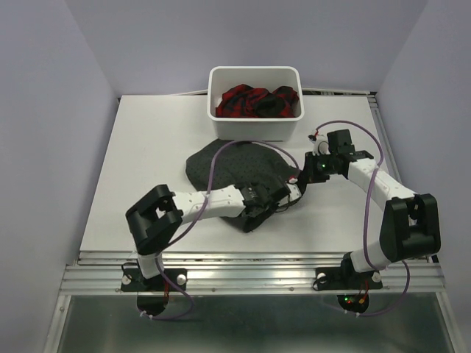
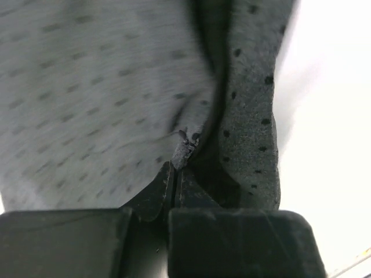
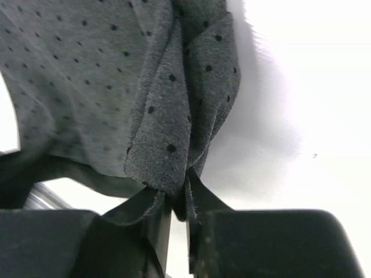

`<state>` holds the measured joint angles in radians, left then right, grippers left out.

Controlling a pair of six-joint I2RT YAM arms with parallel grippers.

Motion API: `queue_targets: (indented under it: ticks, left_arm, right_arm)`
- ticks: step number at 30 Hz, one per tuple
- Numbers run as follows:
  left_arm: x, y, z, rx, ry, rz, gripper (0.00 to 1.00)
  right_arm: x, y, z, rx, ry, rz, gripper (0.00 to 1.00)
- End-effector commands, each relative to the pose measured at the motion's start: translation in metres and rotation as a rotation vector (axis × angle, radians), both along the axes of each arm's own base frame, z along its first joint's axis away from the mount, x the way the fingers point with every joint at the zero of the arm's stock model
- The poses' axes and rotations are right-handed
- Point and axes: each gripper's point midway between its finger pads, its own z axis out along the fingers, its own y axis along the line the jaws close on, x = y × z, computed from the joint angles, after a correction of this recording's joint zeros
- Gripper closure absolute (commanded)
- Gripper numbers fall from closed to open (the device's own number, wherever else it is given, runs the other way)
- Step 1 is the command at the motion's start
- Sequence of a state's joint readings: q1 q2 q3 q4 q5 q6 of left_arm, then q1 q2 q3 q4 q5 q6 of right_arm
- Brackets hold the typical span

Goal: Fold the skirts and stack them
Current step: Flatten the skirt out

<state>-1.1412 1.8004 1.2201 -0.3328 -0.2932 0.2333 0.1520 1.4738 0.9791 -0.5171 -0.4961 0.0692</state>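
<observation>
left gripper (image 2: 175,174): jaws together, pinching an edge of the dark charcoal grey dotted cloth skirt (image 1: 224,165)
right gripper (image 3: 178,196): jaws nipped on a fold of the same skirt
skirt's place: spread at frame centre on the white table (image 1: 147,162)
red-and-navy plaid cloth skirt (image 1: 254,101): bunched inside the white rectangular plastic tub (image 1: 221,77), upper centre

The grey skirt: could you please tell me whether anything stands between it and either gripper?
Nothing visible does. The left gripper is shut on a fold of the grey skirt, and the right gripper pinches another fold, with cloth directly between the jaws of each.
</observation>
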Motion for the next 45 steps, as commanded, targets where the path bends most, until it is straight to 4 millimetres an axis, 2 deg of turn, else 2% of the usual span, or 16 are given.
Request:
queue_targets:
  ticks: [1,2,4,8,11,15,17,21,25,28,30,31,33,34,41,45]
  left_arm:
    - [0.035,0.012,0.100,-0.179,-0.115,0.112,1.00]
    - [0.036,0.018,0.114,-0.200,-0.123,0.124,1.00]
    - [0.042,0.018,0.135,-0.251,-0.128,0.121,1.00]
    - [0.044,0.019,0.151,-0.292,-0.135,0.087,1.00]
    - [0.031,0.011,0.132,-0.280,-0.049,0.037,1.00]
    - [0.015,0.008,0.097,-0.255,0.053,-0.016,0.77]
    - [0.013,0.008,0.087,-0.249,0.059,-0.027,0.66]
    - [0.012,0.016,0.051,-0.188,0.099,-0.014,0.62]
    - [0.012,0.018,0.037,-0.168,0.118,-0.007,0.56]
    - [0.016,0.015,0.036,-0.170,0.110,0.004,0.59]
    - [0.021,0.012,0.038,-0.186,0.096,0.016,0.74]
    - [0.024,0.010,0.043,-0.207,0.092,0.033,0.81]
    - [0.037,0.014,0.060,-0.253,0.055,0.083,1.00]
    - [0.044,0.012,0.076,-0.298,0.037,0.112,1.00]
    - [0.090,0.036,0.205,-0.534,-0.134,0.265,1.00]
    - [0.103,0.049,0.228,-0.574,-0.183,0.338,1.00]
  right_arm:
    - [0.009,-0.007,0.011,-0.051,-0.081,-0.006,0.75]
    - [0.009,-0.009,0.010,-0.060,-0.080,-0.012,0.62]
    - [0.008,-0.009,0.009,-0.062,-0.079,-0.018,0.50]
    - [0.005,-0.002,0.008,-0.018,-0.058,-0.013,0.51]
    - [0.006,0.007,0.009,0.036,-0.036,-0.011,0.71]
    - [0.018,0.005,0.014,0.024,-0.076,-0.017,0.98]
    - [0.022,0.003,0.016,0.008,-0.098,-0.024,0.99]
    - [0.025,0.005,0.019,0.017,-0.101,-0.021,0.99]
    - [0.021,0.005,0.015,0.019,-0.088,-0.021,0.99]
    - [0.015,0.006,0.013,0.036,-0.072,-0.025,0.99]
    - [0.010,0.008,0.012,0.051,-0.055,-0.021,0.84]
    - [0.008,0.009,0.012,0.058,-0.044,-0.021,0.54]
    - [0.002,0.009,0.012,0.060,-0.021,-0.035,0.37]
    - [0.000,0.008,0.012,0.059,-0.017,-0.039,0.29]
    - [-0.013,-0.001,0.008,0.045,0.049,-0.176,0.26]
    - [-0.034,0.017,0.014,0.187,0.138,-0.190,0.25]
